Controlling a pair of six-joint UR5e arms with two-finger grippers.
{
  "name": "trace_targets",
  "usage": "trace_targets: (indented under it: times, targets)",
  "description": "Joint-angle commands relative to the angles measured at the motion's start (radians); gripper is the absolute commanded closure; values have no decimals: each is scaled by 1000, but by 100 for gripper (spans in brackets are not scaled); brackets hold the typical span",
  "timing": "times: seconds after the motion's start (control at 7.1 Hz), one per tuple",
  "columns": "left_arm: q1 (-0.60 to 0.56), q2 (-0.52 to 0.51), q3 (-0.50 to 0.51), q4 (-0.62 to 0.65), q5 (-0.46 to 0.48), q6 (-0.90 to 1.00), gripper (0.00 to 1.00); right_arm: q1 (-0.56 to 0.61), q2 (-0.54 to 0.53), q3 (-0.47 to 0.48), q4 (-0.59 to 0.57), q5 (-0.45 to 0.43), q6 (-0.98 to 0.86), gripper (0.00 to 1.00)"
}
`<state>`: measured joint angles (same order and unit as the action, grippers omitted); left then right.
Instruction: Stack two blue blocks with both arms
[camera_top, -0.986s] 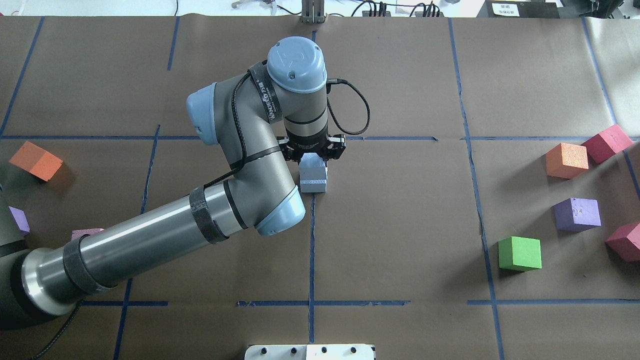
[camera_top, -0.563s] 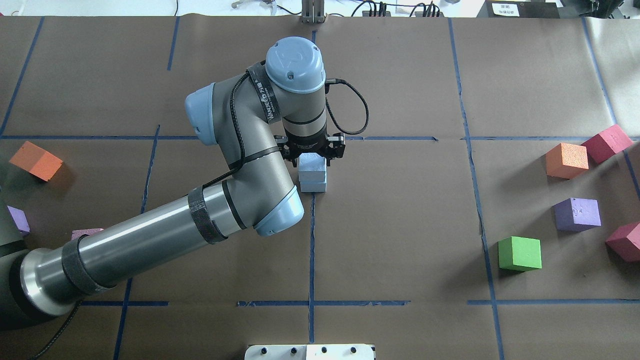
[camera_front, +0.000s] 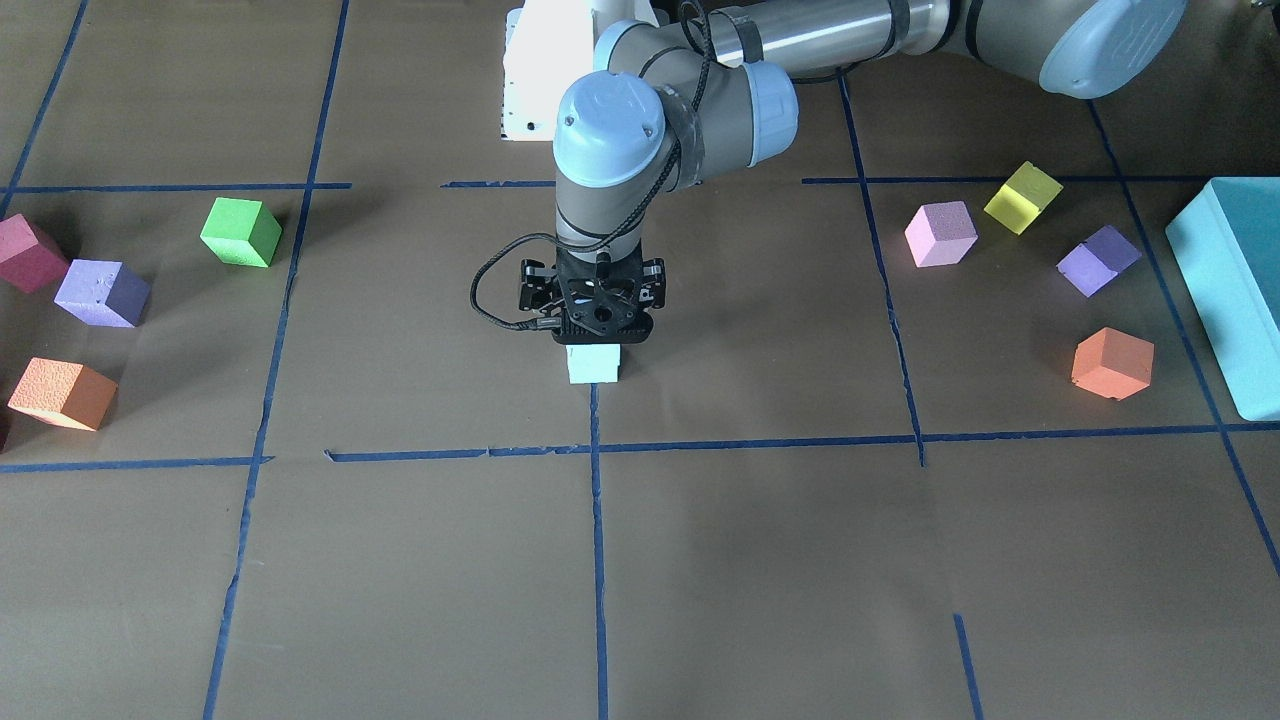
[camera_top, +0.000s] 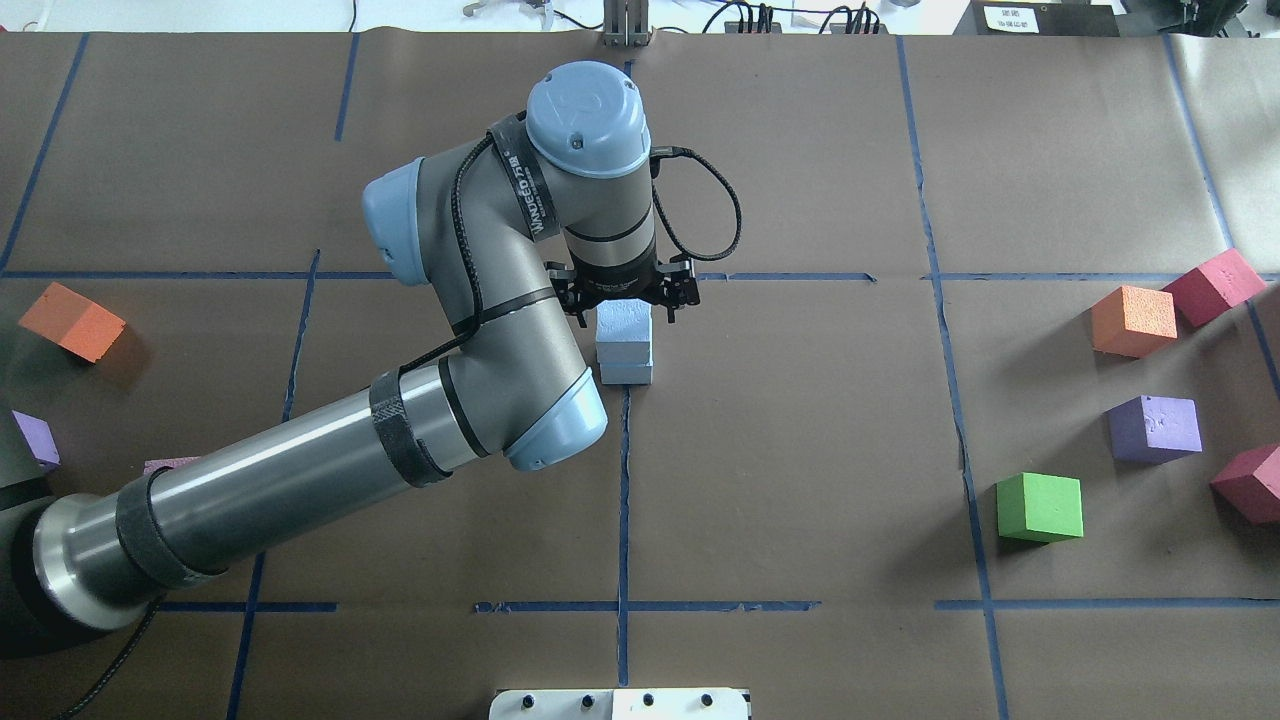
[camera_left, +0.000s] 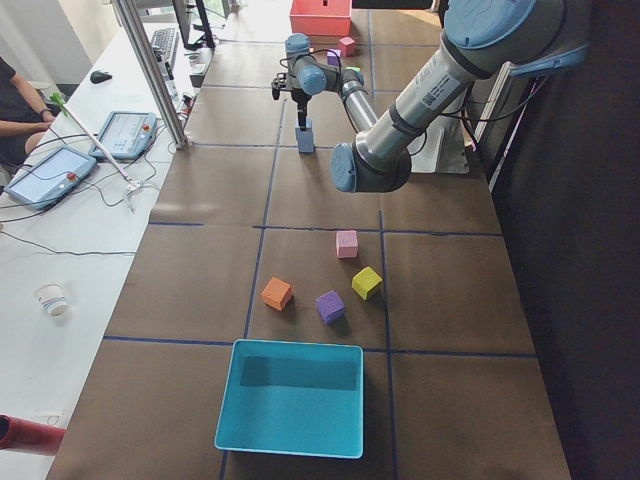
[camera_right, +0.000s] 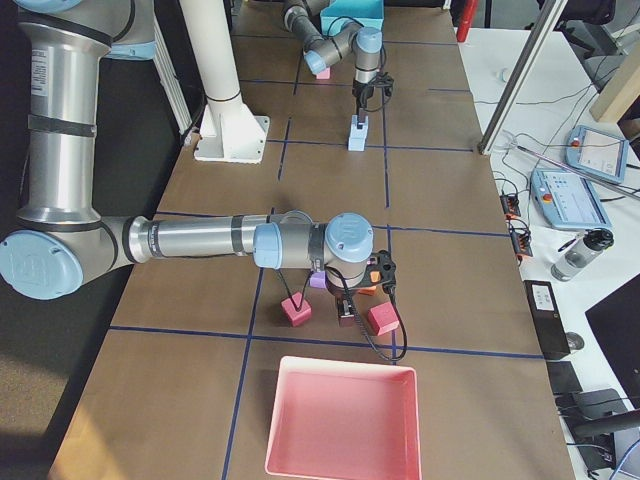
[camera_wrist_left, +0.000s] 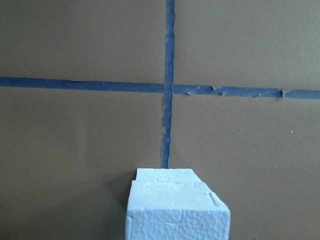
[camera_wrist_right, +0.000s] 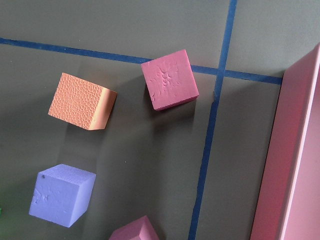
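The two pale blue blocks stand stacked at the table's centre on a blue tape line: the top block (camera_top: 624, 327) on the lower block (camera_top: 628, 373). The stack also shows in the front view (camera_front: 594, 364) and close below the left wrist camera (camera_wrist_left: 177, 212). My left gripper (camera_top: 627, 298) hangs straight above the stack, its fingers spread wider than the top block and holding nothing. My right gripper (camera_right: 345, 312) shows only in the right side view, low over coloured cubes beside a pink tray; it is open.
Orange (camera_top: 1133, 320), red (camera_top: 1213, 285), purple (camera_top: 1155, 428) and green (camera_top: 1039, 507) cubes lie at the right. An orange cube (camera_top: 72, 320) lies at the left. A teal box (camera_front: 1230, 290) and a pink tray (camera_right: 345, 420) stand at the table's two ends.
My left gripper has let go of the top blue block and risen a little. The block now sits square on the lower one.
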<state>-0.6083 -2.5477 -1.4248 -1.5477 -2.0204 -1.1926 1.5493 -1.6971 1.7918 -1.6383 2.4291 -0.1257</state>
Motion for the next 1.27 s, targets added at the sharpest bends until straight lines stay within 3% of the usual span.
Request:
trace_targets:
  times: [0.0, 0.28, 0.7, 1.13]
  targets:
    - [-31, 24, -153, 123, -3, 11, 0, 0, -6, -11, 0, 1, -2, 0]
    - [-104, 212, -360, 164, -7, 101, 0, 9, -19, -46, 2, 4, -3, 0]
    - [-324, 402, -480, 256, -110, 412, 0, 60, -1, -34, 3, 13, 6, 0]
    - [-526, 606, -488, 247, -139, 764, 0, 77, -10, -40, 142, -48, 159, 0]
